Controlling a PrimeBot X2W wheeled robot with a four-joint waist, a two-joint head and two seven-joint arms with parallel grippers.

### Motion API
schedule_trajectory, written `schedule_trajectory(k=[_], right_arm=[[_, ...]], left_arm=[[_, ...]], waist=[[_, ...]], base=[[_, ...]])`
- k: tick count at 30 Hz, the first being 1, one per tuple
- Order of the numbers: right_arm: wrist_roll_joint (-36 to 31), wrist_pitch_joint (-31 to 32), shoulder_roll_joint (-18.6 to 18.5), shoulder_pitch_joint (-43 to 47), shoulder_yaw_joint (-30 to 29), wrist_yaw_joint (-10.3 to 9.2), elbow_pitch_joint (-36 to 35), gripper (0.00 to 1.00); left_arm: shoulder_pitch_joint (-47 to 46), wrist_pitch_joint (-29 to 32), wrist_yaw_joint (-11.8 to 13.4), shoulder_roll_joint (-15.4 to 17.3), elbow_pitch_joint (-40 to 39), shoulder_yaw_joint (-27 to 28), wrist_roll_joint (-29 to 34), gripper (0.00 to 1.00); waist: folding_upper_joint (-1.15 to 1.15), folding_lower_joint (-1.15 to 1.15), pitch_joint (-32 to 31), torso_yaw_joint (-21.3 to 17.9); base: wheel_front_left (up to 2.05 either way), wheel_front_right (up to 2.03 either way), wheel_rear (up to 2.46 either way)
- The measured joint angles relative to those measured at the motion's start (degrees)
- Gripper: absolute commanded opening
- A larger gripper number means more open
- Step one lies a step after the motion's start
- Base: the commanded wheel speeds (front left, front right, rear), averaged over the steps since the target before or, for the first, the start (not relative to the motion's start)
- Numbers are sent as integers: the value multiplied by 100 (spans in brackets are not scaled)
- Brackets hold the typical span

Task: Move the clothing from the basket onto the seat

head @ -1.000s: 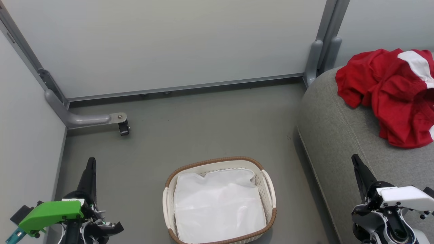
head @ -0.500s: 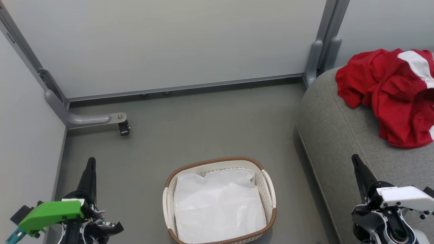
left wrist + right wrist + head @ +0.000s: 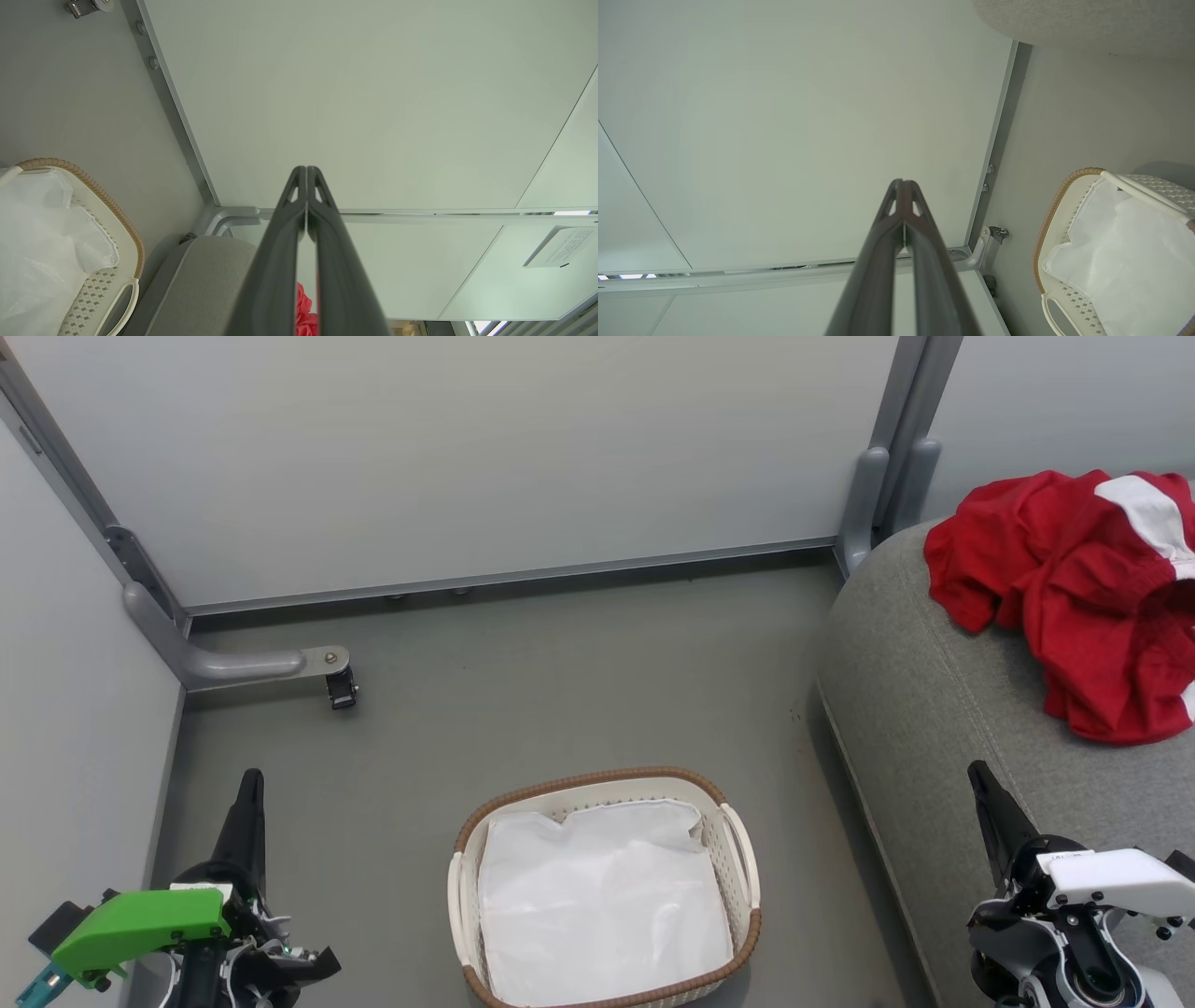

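The red clothing lies heaped on the sofa's far end, near its rounded edge. The basket holds just its white liner. My left gripper and right gripper are clenched and empty. I judge the job done, so I'd rest both arms clear.

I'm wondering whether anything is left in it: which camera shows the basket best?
The head view: it looks straight down into the basket, showing nearly its whole rim and just the white liner inside. The left wrist view catches one end at its left edge, the right wrist view one end at its right edge.
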Motion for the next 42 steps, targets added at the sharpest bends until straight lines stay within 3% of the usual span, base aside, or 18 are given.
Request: schedule_trajectory(k=[42], right_arm=[[0, -1, 0, 0, 0, 0, 0, 0]], left_arm=[[0, 1, 0, 0, -1, 0, 0, 0]], waist=[[0, 0, 0, 0]], base=[[0, 0, 0]])
